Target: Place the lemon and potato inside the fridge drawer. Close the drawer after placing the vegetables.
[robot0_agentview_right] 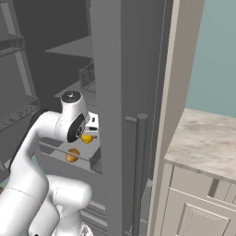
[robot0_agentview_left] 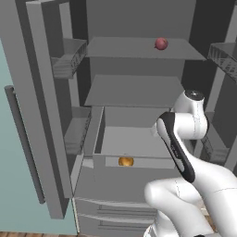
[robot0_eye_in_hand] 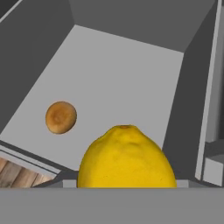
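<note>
Currently the pincer [robot0_agentview_right: 88, 133] is closed on the lemon [robot0_eye_in_hand: 127, 157], which sits huge and bright yellow at the bottom of the hand view, right in front of the camera. From the right base view the lemon [robot0_agentview_right: 86, 138] shows as a yellow patch just under the white wrist, above the fridge drawer [robot0_agentview_right: 64, 159]. Finger tips themselves are hidden behind the fruit in the hand view, so contact detail can't be read, but the fruit hangs with the hand, clear of the drawer floor.

Fridge drawer [robot0_agentview_left: 99, 132] is pulled out, open top, tall grey side walls, flat front panel toward the robot. Hand view looks down into the drawer [robot0_eye_in_hand: 113, 74]: plain grey floor, walls rising on both sides.

Potato [robot0_eye_in_hand: 61, 117] lies on the drawer floor, left of the lemon in the hand view, apart from the walls. Left base view shows the potato [robot0_agentview_left: 126, 161] as a brown-orange lump near the drawer's front edge; right base view shows it [robot0_agentview_right: 71, 156] just below the lemon.

Small dark red ball [robot0_agentview_left: 160, 43] sits on the upper fridge shelf [robot0_agentview_left: 125, 48], well above the drawer. Fridge door [robot0_agentview_left: 28, 106] stands open at left.
</note>
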### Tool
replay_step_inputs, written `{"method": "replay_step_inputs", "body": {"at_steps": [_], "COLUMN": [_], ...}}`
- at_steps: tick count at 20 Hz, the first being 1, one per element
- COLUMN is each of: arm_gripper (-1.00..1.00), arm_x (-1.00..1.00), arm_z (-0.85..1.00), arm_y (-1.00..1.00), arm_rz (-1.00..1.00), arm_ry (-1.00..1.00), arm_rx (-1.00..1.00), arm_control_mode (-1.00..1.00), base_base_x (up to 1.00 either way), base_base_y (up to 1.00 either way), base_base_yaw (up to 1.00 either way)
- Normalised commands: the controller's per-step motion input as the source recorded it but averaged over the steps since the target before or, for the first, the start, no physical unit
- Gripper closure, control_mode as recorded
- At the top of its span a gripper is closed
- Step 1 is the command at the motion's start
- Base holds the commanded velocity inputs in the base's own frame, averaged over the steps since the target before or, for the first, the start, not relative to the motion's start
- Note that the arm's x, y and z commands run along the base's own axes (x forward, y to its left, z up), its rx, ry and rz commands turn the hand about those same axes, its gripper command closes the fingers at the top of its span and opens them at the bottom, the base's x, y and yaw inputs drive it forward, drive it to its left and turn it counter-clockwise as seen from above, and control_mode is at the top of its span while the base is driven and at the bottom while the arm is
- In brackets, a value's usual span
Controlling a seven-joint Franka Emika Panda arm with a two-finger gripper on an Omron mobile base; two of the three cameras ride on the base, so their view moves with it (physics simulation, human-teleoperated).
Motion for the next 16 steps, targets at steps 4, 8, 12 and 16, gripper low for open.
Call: {"method": "replay_step_inputs", "body": {"at_steps": [4, 8, 12, 16], "arm_gripper": [1.0, 1.0, 1.0, 1.0], "arm_x": [0.28, 0.6, 0.51, 0.41], "arm_z": [0.0, -0.13, -0.37, -0.48], "arm_y": [0.03, 0.41, 0.39, 0.19], "arm_rz": [0.0, 0.0, 0.0, 0.0], "arm_ry": [0.01, 0.08, 0.16, 0.17], "arm_rx": [0.0, 0.0, 0.0, 0.0], "arm_control_mode": [-1.0, -1.0, -1.0, -1.0], "base_base_x": [0.05, 0.0, 0.0, 0.0], "base_base_y": [0.0, 0.0, 0.0, 0.0], "base_base_yaw": [0.0, 0.0, 0.0, 0.0]}}
